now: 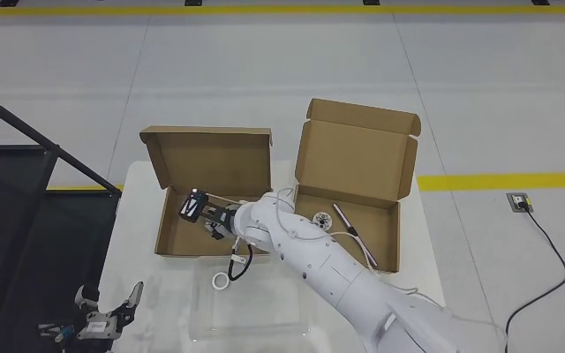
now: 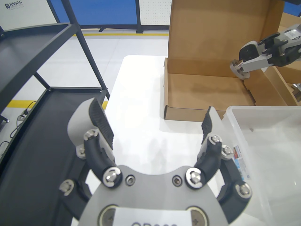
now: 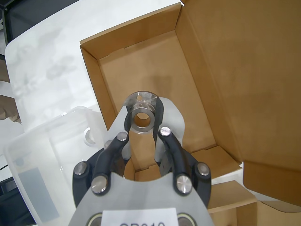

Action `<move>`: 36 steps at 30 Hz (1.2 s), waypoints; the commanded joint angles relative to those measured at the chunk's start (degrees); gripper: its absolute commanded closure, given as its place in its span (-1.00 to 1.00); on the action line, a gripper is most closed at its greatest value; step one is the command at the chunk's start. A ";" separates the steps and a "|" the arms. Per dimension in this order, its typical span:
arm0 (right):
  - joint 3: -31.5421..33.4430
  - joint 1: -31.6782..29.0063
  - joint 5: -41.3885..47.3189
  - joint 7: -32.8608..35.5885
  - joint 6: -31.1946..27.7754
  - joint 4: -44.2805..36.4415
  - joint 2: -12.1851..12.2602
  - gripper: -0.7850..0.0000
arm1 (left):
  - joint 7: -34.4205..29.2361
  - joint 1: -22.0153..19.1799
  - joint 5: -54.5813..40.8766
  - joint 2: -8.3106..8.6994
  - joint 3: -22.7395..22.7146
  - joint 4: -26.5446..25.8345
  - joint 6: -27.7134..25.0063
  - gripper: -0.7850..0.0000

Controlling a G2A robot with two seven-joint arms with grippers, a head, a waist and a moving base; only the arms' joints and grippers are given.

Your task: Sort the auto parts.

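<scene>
The left gripper (image 1: 109,298) hangs over the near left edge of the white table (image 1: 132,229). Its fingers are spread wide apart with nothing between them. A black metal shelf cart (image 1: 35,229) stands just to its left, and a clear plastic bin (image 1: 265,328) sits to its right. A small white ring (image 1: 218,281) lies in the bin's far corner, close under the right arm's wrist. Beyond the bin, the right gripper (image 1: 190,208) is clamped on a silver flanged metal bushing (image 3: 141,120). It holds the bushing above the floor of the open brown cardboard box (image 1: 175,240) directly below its fingertips. To that gripper's right, a second open cardboard box (image 1: 353,159) holds a small round metal part (image 1: 322,221) and a thin pale rod (image 1: 353,231).
</scene>
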 commanded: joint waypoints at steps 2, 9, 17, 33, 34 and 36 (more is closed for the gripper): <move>0.00 -0.02 -0.04 0.01 0.04 -0.06 0.02 1.00 | 0.00 0.00 0.00 0.00 0.00 0.00 0.00 -1.00; 0.00 -0.80 -0.18 1.49 1.44 0.37 -0.13 1.00 | 0.00 0.00 0.00 0.00 0.00 0.00 0.00 -1.00; -0.93 -0.76 -0.91 5.57 5.10 5.88 -2.57 1.00 | 0.00 0.00 0.00 0.00 0.00 0.00 0.00 -1.00; -4.95 -0.72 -6.86 6.09 14.65 19.67 -10.04 1.00 | 0.00 0.00 0.00 0.00 0.00 0.00 0.00 -1.00; -4.98 -0.68 -6.95 5.99 14.77 20.31 -10.20 1.00 | 0.00 0.00 0.00 0.00 0.00 0.00 0.00 -1.00; -4.82 -0.70 -6.47 5.47 13.87 21.16 -10.32 1.00 | 0.00 0.00 0.00 0.00 0.00 0.00 0.00 -1.00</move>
